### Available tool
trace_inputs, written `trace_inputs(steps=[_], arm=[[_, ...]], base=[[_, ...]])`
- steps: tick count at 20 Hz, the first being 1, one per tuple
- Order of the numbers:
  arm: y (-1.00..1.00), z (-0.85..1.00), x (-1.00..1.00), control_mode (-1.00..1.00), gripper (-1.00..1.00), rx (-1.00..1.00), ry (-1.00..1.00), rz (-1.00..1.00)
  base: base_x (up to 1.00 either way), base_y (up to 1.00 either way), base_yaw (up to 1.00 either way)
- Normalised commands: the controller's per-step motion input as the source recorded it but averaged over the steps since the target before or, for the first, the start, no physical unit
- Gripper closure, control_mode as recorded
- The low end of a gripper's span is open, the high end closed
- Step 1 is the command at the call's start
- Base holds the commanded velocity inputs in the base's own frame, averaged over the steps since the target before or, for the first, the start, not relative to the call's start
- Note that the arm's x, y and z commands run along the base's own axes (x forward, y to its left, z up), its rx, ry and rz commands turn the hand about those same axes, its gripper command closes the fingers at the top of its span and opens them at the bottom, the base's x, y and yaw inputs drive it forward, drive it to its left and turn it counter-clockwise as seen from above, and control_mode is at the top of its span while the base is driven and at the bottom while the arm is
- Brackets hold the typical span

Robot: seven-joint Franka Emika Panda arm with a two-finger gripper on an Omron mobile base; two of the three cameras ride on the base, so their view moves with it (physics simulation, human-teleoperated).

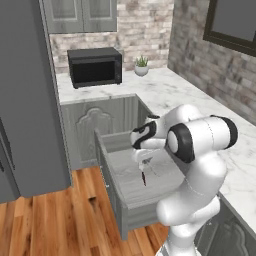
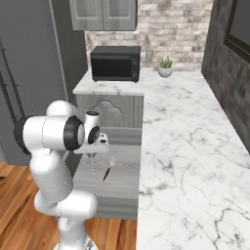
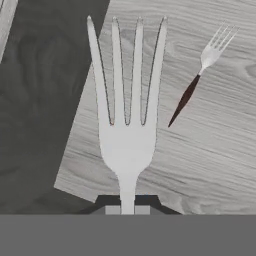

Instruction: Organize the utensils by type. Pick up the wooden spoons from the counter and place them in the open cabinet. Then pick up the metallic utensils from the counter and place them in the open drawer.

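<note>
My gripper (image 3: 127, 210) is shut on the stem of a silver fork (image 3: 127, 125), whose tines point down over the open drawer (image 1: 116, 141). In the base views the gripper (image 1: 141, 156) (image 2: 93, 149) hangs over the middle of the drawer (image 2: 122, 195). A second, smaller fork (image 3: 200, 75) with silver tines and a dark red handle lies flat on the drawer's wood-grain floor, just right of the held fork; it shows as the lying fork (image 1: 144, 178) (image 2: 106, 173) in both base views. The white marble counter (image 1: 200, 95) (image 2: 185, 146) runs beside the drawer. The wooden spoons and the open cabinet are out of view.
A black microwave (image 1: 95, 66) (image 2: 115, 63) and a small potted plant (image 1: 142, 65) (image 2: 165, 67) stand at the back of the counter. A tall grey fridge (image 1: 25, 100) stands left of the drawer. Closed wall cabinets (image 1: 80, 15) hang above. Wooden floor (image 1: 60, 220) lies below.
</note>
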Motion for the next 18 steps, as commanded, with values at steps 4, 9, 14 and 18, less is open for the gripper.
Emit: trace_inputs(steps=[4,9,14,18], arm=[[0.08,-0.66,0.76,-1.00,1.00,0.02,0.01,-0.01],[0.17,-0.71,0.58,-1.00,1.00,0.00,0.00,-0.03],[0.12,-0.69,0.63,-1.00,1.00,0.04,0.00,-0.03],[0.05,-0.67,0.39,-1.00,1.00,0.04,0.00,-0.03]], base=[[0.00,0.00,0.00],[0.00,0.00,0.00],[0.00,0.00,0.00],[0.00,0.00,0.00]])
